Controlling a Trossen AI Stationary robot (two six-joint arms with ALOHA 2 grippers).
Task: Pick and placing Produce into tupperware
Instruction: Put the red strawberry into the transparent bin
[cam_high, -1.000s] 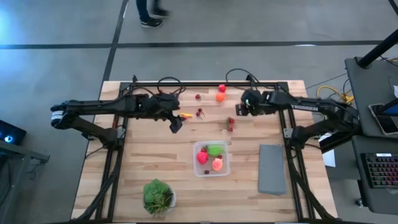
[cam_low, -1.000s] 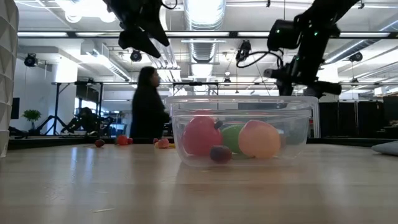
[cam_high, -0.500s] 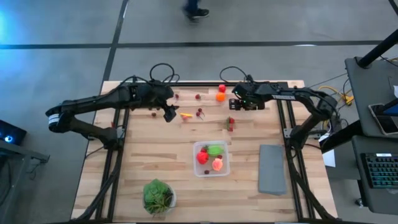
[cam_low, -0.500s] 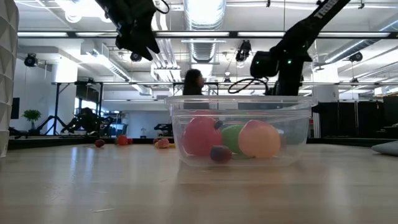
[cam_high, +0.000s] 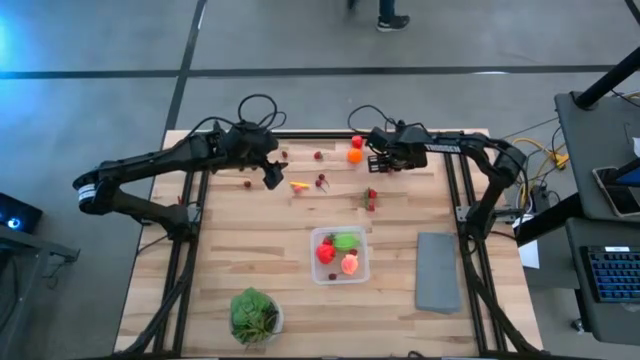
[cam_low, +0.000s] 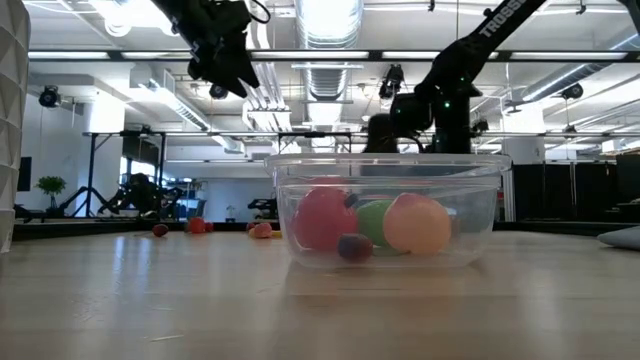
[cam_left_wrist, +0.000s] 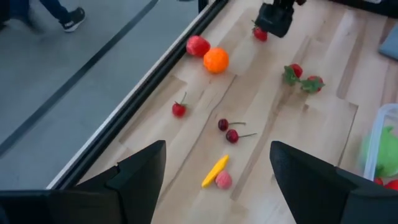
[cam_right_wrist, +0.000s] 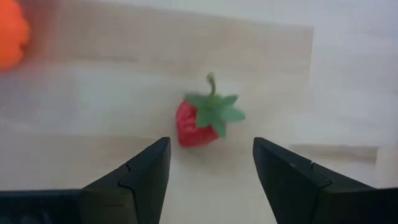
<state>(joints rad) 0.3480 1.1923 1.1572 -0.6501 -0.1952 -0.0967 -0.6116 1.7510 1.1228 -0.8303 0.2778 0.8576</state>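
The clear tupperware (cam_high: 340, 254) sits on the table's near middle, with red, lime-green and orange pieces inside (cam_low: 385, 222). Loose produce lies near the far edge: a red piece (cam_high: 357, 142), an orange (cam_high: 354, 156), cherries (cam_high: 322, 181), a yellow piece (cam_high: 299, 185) and strawberries (cam_high: 371, 198). My left gripper (cam_high: 272, 178) hangs open above the table, left of the yellow piece (cam_left_wrist: 214, 171). My right gripper (cam_high: 377, 161) is open just right of the orange. In its wrist view a red strawberry (cam_right_wrist: 202, 121) lies on the wood between and beyond its fingers, untouched.
A flat grey slab (cam_high: 437, 270) lies right of the tupperware. A leafy plant in a white bowl (cam_high: 255, 315) stands at the near left. A black frame rail (cam_high: 330, 135) borders the far edge. A person's feet (cam_high: 392, 20) show on the floor beyond the table.
My left gripper has drawn back toward the far-left and stayed open. My right gripper has come down toward the table, ending beside the orange, and sits lower in the low view. A person has walked from left to right past the far side of the table.
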